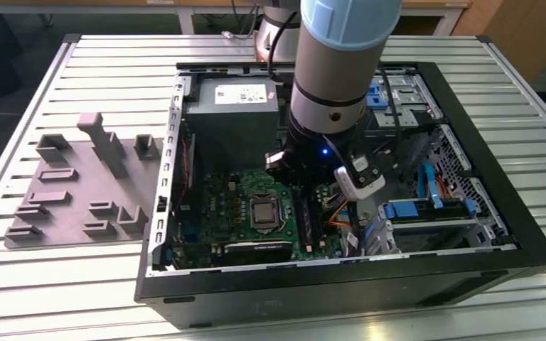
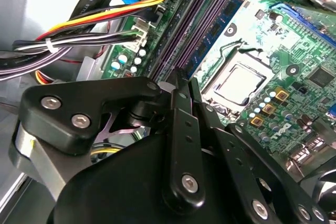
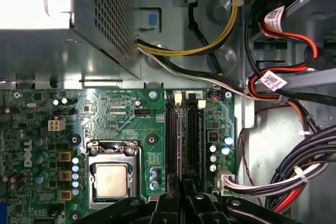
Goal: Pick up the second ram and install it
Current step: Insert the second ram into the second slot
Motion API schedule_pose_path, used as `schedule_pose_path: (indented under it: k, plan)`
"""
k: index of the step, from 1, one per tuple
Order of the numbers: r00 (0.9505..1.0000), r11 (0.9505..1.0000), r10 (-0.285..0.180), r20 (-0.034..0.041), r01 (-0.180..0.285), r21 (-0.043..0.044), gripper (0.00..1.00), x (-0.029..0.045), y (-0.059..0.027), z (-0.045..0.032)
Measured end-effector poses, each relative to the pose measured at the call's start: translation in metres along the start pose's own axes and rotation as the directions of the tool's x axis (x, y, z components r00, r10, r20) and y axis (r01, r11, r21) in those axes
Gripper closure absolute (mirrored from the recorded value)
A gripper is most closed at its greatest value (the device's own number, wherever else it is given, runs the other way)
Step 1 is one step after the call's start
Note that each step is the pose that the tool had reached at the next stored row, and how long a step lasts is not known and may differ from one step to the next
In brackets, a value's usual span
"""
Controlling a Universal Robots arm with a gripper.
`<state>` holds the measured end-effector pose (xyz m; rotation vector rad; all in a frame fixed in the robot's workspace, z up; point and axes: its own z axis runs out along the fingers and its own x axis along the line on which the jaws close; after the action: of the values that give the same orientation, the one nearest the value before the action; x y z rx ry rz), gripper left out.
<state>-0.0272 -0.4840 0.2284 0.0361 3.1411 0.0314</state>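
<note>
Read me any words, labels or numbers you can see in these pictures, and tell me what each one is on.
White sticker on the grey metal power supply box: too small to read.
White paper tags on the dark cables: blurred.
Small white print on the green motherboard: too small to read.

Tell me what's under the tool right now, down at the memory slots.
The black tool sits over the long black memory slots beside the silver processor. In the second wrist view a dark bluish-green stick with chips lies along one slot. The slot ends beneath the tool are covered.
</note>
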Motion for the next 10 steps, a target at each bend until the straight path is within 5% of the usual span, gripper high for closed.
schedule_pose_path:
  k: [10]
  plan:
    - [1.0000, 1.0000, 0.000, 0.0000, 0.000, -0.0003, 0.86, 0.0007, -0.0001, 0.0051]
